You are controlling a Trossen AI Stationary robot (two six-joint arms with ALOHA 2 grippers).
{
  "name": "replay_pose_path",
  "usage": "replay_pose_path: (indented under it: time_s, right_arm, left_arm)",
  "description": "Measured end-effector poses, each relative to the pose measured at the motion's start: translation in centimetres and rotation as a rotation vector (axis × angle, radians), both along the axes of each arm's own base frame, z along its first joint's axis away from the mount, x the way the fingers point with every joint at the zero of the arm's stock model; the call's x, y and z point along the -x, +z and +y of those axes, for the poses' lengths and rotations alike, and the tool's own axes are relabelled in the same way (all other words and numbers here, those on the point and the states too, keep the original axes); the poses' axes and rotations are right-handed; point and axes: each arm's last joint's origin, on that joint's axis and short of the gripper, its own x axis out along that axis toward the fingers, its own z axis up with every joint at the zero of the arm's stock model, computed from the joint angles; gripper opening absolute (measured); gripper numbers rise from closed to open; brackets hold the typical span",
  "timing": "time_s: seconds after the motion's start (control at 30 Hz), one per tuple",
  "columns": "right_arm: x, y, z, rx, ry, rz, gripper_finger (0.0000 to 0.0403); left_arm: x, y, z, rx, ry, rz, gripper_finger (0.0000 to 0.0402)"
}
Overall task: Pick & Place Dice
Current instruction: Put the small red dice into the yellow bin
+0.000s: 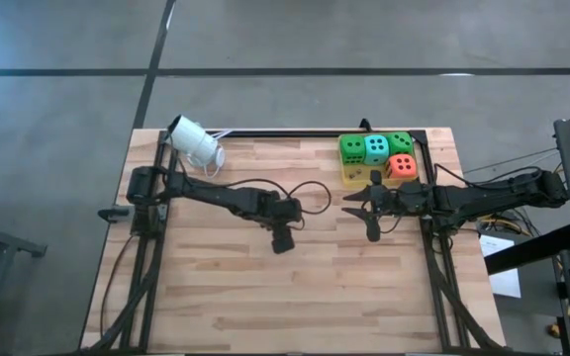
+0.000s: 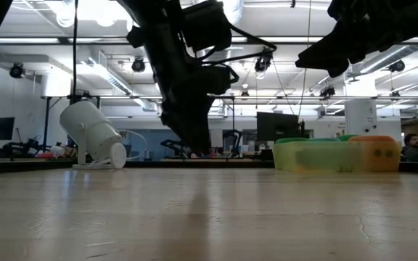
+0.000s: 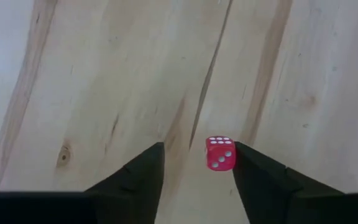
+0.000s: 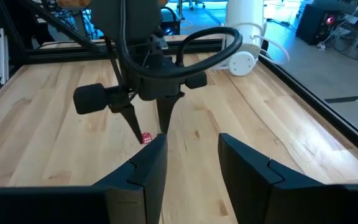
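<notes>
A small red die with white pips is above the wooden table between the fingers of my left gripper, close beside one finger. That gripper is open and points steeply down near the table's middle; the right wrist view shows the die at its fingertips. Two green dice, a teal one and an orange-red one sit in a yellow tray at the far right. My right gripper hangs open just in front of the tray, holding nothing. My left gripper's fingers come from above and stand on either side of the small red die, which is above the table. The die lies right next to one finger; I cannot tell whether they touch.
A white cylindrical device stands at the table's far left corner, with a cable running along the far edge. A black frame borders the far edge and both sides. Bare wood fills the near half of the table.
</notes>
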Motion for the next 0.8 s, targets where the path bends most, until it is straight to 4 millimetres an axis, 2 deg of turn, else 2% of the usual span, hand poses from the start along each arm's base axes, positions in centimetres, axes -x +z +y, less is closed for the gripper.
replay_pose_path:
  time_s: [0.2,0.47,0.67,0.8]
  right_arm:
    - [-0.1,-0.3,0.0,0.035,0.011,0.015,0.0141]
    - [-0.4,-3.4,0.0,0.094,0.032,0.107,0.0134]
    - [-1.6,-4.0,0.6,0.312,0.200,0.084,0.0133]
    - [-2.2,-4.8,0.7,0.385,0.230,0.128,0.0133]
  left_arm:
    - [-0.3,0.1,0.0,-0.008,-0.019,-0.031,0.0218]
    - [-0.5,0.3,0.0,-0.035,-0.081,-0.059,0.0223]
    - [-0.7,0.4,0.0,-0.040,-0.090,-0.081,0.0215]
    - [-0.8,0.5,0.0,-0.040,-0.090,-0.093,0.0211]
